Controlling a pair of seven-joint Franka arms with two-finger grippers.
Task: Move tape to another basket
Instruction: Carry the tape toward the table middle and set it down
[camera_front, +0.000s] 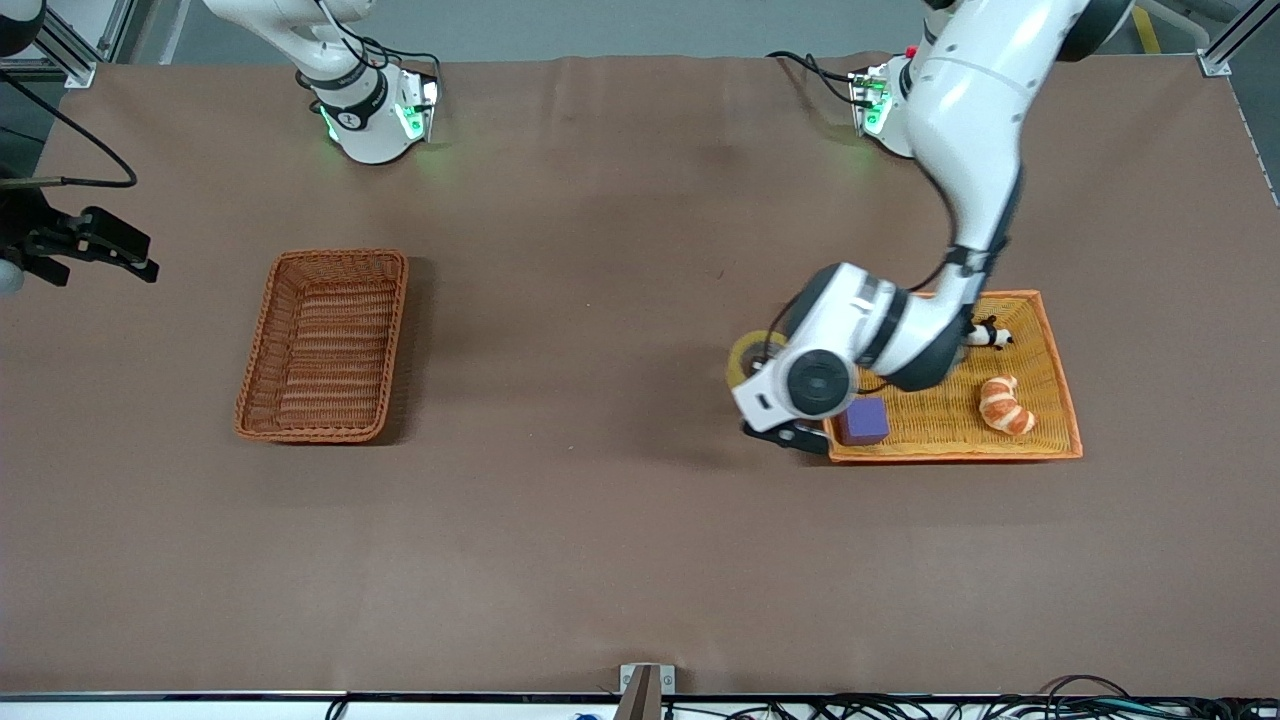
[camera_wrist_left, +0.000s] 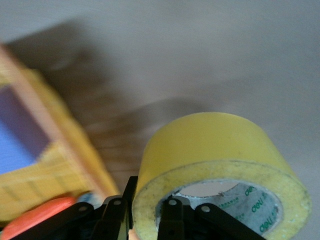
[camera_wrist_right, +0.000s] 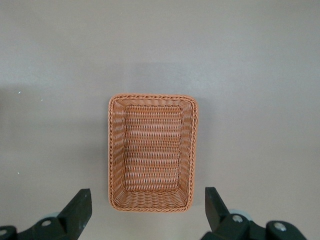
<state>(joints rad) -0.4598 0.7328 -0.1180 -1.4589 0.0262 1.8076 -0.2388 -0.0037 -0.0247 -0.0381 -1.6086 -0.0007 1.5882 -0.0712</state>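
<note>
Clearly the left gripper (camera_wrist_left: 145, 220) has the tape (camera_wrist_left: 220, 170) pinched through its wall, one finger inside the grey-rimmed hole and one outside, so the roll rides upright and cannot roll off. In the front view the tape (camera_front: 752, 357) peeks out past the left arm's wrist, held in the air just over the edge of the orange-yellow tray (camera_front: 1050, 345) at the corner toward the right arm's end, above the brown table (camera_front: 620, 520). That grip on the rim looks chosen because the ring is too wide to span whole. Among the things left in the tray are a purple cube (camera_front: 864, 421), a croissant (camera_front: 1005, 404) and a small panda toy (camera_front: 990, 335), all lying apart from one another, so lifting the roll out at this corner disturbs none of them. The basket (camera_front: 325, 345) sits well apart toward the right arm's end of the table, with nothing in it, its open top ready for a drop from above. The right gripper (camera_wrist_right: 147, 212) waits high over the basket (camera_wrist_right: 152, 152), fingers spread wide and holding nothing, seemingly kept up there so the left arm's path across stays unobstructed.
</note>
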